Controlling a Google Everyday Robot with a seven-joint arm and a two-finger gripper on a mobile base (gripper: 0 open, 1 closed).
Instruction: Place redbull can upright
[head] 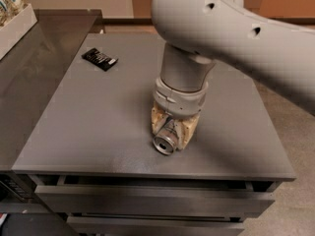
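The redbull can [166,140] lies on its side on the grey table [98,117], near the front edge, with its shiny silver end facing the camera. My gripper [172,128] comes straight down over it, and its tan fingers [189,128] sit on either side of the can, closed around its body. The fingers hide most of the can's sides.
A small black packet [100,59] lies at the table's back left. A darker counter [29,77] adjoins on the left, with a white bin [15,23] of snacks at its far corner. Drawers [142,203] sit below the table's front edge.
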